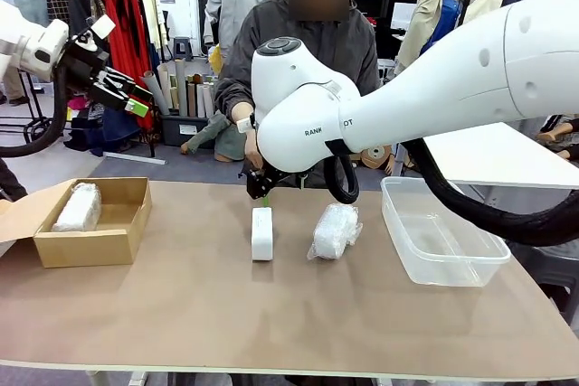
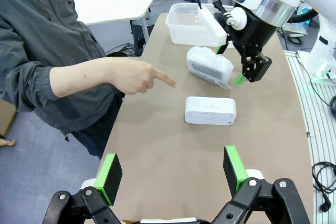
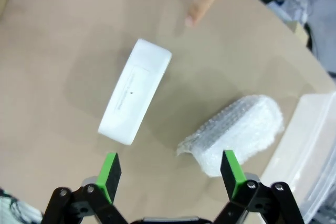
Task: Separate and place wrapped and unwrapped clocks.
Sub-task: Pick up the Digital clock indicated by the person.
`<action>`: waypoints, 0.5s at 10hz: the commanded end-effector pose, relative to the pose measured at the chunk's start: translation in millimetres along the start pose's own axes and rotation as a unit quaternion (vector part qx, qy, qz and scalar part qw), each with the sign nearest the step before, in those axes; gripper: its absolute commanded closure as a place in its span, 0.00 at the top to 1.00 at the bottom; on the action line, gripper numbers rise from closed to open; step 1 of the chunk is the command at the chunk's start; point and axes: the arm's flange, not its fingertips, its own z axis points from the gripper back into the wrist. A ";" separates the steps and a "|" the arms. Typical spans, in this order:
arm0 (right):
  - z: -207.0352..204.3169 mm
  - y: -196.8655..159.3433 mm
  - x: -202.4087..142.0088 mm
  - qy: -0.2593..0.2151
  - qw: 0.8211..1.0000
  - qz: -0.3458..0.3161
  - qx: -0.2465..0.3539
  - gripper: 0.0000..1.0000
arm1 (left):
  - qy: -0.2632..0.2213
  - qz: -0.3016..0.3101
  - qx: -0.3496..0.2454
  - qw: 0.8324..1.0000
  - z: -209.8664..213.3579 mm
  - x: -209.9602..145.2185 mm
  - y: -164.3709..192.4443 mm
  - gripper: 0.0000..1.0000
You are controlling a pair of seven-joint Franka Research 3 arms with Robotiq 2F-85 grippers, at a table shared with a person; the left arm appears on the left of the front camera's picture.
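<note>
White and bare, the unwrapped clock lies mid-table, a wrapped clock just beside it toward the right edge. A second wrapped clock sits in the cardboard box at the left edge. I see my right gripper hovering above the unwrapped clock with jaws apart and empty. My left gripper, raised, gapes likewise. A person's hand points from the far edge.
</note>
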 end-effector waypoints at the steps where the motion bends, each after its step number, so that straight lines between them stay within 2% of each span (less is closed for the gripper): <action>1: -9.0 15.9 -0.1 -0.027 0.990 -0.131 -0.049 1.00 | -0.006 0.001 0.003 1.000 0.5 1.2 0.6 1.00; 2: -10.2 26.7 -0.2 -0.035 0.983 -0.174 -0.040 1.00 | -0.006 0.001 0.003 1.000 0.5 1.2 0.6 1.00; 4: -12.1 37.5 1.8 -0.042 0.961 -0.263 -0.076 1.00 | -0.006 0.001 0.003 1.000 0.5 1.2 0.6 1.00; 5: -20.3 41.5 0.1 -0.024 0.957 -0.282 -0.065 1.00 | -0.006 0.001 0.003 1.000 0.5 1.2 0.6 1.00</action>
